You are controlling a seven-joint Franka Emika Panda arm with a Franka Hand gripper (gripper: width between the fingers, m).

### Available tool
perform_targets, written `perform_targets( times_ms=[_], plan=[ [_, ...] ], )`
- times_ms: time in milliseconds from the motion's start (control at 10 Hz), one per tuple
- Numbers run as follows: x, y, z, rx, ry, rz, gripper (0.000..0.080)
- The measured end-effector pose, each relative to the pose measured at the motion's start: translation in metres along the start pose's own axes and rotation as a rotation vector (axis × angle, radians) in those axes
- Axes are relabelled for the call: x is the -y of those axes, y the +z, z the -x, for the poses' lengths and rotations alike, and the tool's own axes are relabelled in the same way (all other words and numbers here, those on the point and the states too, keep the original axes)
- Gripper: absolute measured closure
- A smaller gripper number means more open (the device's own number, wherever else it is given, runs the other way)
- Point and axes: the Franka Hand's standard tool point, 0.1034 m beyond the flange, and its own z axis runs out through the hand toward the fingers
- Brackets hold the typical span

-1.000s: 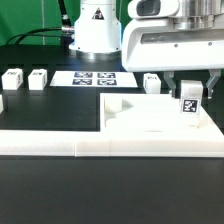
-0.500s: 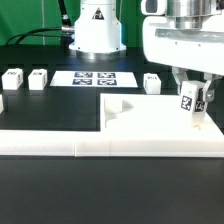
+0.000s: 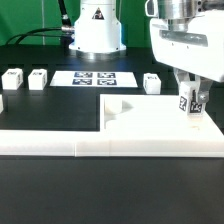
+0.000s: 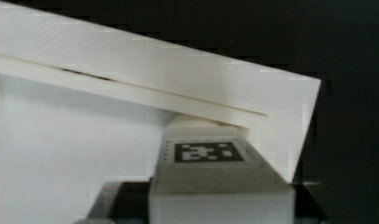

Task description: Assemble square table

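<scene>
A black counter (image 3: 60, 190) is seen across the whole exterior view. A white robot arm (image 3: 190, 45) is hung over it at about two o'clock. Below the arm, at about three o'clock of that view, a large flat white square plastic panel (image 3: 150, 118) (image 4: 150, 65) is laid flat on the counter. A long low white L-shaped rail (image 3: 50, 142) is set along the panel's near edge, from nine o'clock across to three o'clock. The marker board (image 3: 95, 77) is laid flat beyond the panel, at about eleven o'clock.

A short white tagged plastic leg (image 3: 190, 104) (image 4: 212, 160) is stood roughly upright near the panel's four o'clock corner, its black-and-white tag turned towards both cameras. Its lower end is met by the panel's surface close to that corner. The pincer (image 3: 191, 108) (image 4: 212, 205) is placed around this leg, one finger on either side. Whether the leg is clamped or already released cannot be told.

Three loose short white plastic legs are left on the counter, beyond the panel's far edge: two (image 3: 12, 78) (image 3: 38, 78) at about ten o'clock and one (image 3: 152, 83) at about one o'clock.
</scene>
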Motion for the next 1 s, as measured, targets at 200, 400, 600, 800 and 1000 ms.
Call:
perform_targets(
  times_ms=[200,400,600,800,1000],
  plan=[
    [0.0,0.0,-0.001,-0.008,-0.187,0.003,0.0281],
    [0.001,0.001,0.0,-0.014,-0.556,0.01,0.0162],
    [0.001,0.001,0.0,-0.013,-0.687,0.012,0.0152],
    [-0.001,0.001,-0.003,-0.021,-0.888,0.034,0.015],
    [0.004,-0.006,-0.01,-0.039,-1.226,0.106,0.015]
  ],
)
